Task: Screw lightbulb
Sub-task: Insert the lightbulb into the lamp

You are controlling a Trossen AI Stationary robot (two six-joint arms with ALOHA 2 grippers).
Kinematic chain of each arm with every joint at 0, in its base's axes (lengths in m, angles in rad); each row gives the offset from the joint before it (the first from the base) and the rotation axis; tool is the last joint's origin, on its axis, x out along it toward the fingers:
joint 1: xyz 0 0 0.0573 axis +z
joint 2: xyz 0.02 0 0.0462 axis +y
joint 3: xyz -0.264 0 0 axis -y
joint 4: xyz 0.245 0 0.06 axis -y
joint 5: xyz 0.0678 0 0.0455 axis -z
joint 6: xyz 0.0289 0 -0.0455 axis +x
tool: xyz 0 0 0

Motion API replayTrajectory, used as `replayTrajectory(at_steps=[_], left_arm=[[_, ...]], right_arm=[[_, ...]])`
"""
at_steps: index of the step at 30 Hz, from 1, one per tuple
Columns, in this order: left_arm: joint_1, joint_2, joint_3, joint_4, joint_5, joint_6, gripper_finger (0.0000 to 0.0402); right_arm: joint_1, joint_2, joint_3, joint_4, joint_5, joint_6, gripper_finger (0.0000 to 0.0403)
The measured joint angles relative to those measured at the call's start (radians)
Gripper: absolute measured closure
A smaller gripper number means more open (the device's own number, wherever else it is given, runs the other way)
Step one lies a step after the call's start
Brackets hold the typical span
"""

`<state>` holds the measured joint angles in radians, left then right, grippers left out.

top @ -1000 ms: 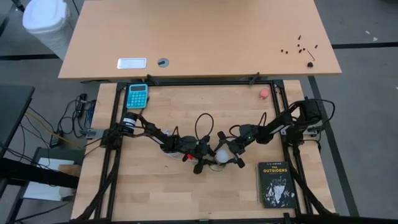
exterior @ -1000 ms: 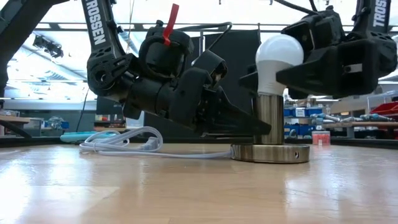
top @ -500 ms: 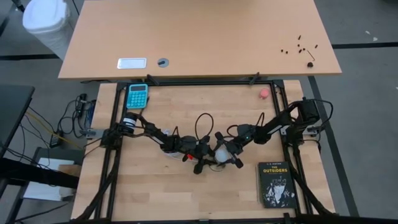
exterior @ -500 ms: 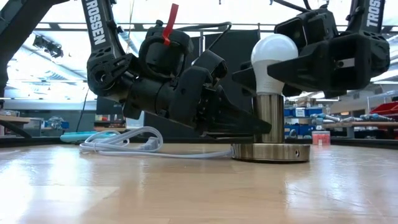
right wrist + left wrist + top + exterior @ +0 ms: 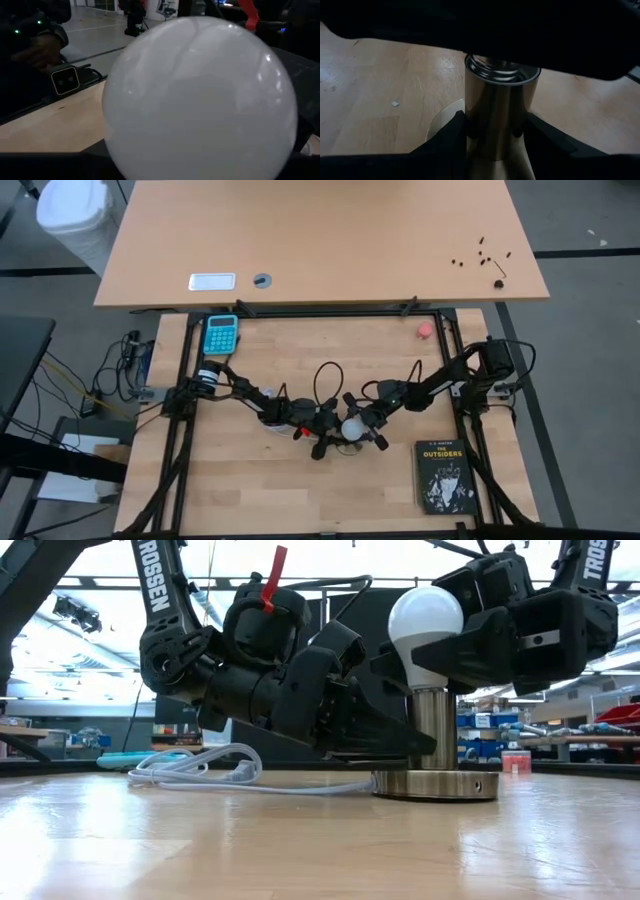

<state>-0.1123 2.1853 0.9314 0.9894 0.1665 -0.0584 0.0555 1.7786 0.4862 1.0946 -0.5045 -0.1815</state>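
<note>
The white lightbulb (image 5: 425, 620) stands in the top of a silvery socket column (image 5: 437, 730) on a round metal base (image 5: 435, 785), at the table's middle. It leans a little toward the table's left. My left gripper (image 5: 400, 745) is shut on the column from the left. My right gripper (image 5: 440, 645) comes in from the right and is shut on the bulb (image 5: 351, 428). The bulb's screw base shows in the mouth of the socket. My left gripper pinches the socket column (image 5: 497, 115) between its two fingers (image 5: 445, 135), low on the column just above the base disc. The fingers reach in nearly level from the table's left. The socket stands upright on the table. My right gripper has the bulb's round glass (image 5: 200, 95) between its two fingers, one on the near side (image 5: 480, 645) and one behind. It reaches in almost level from the table's right. The bulb sits tilted atop the column.
The socket's white coiled cord (image 5: 200, 765) lies on the table to the left. A black book (image 5: 443, 475) lies near the front right, a blue calculator (image 5: 220, 333) at the far left, and a small pink object (image 5: 424, 331) at the far right.
My right gripper has moved toward the table's left onto the bulb and taken hold of it. The bulb's top has shifted left and it now leans that way, where it leaned a little to the right before. My left gripper has kept still on the column.
</note>
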Motion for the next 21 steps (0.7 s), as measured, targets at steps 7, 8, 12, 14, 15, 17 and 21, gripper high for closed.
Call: replayTrajectory(at_steps=[7, 8, 12, 14, 15, 17, 21], left_arm=[[0.000, 0.000, 0.000, 0.000, 0.000, -0.001, 0.0235], [0.000, 0.000, 0.000, 0.000, 0.000, -0.002, 0.0235], [0.000, 0.000, 0.000, 0.001, -0.008, -0.002, 0.0235], [0.000, 0.000, 0.000, 0.001, -0.026, -0.002, 0.0235], [-0.001, 0.000, 0.000, 0.001, -0.037, -0.002, 0.0235], [-0.004, 0.000, 0.000, -0.001, -0.070, -0.003, 0.0235], [-0.019, 0.000, 0.000, -0.001, -0.185, -0.009, 0.0235]], right_arm=[[0.000, 0.000, 0.000, -0.020, 0.001, 0.006, 0.0188], [0.000, 0.000, 0.000, -0.030, 0.002, 0.006, 0.0189], [0.000, 0.000, 0.000, -0.042, 0.011, 0.021, 0.0189], [0.000, 0.000, 0.000, -0.044, 0.025, 0.028, 0.0189], [0.000, 0.000, 0.000, -0.049, 0.038, 0.029, 0.0189], [0.000, 0.001, 0.000, -0.060, 0.065, 0.036, 0.0189], [0.000, 0.002, -0.015, -0.050, 0.119, 0.062, 0.0189]])
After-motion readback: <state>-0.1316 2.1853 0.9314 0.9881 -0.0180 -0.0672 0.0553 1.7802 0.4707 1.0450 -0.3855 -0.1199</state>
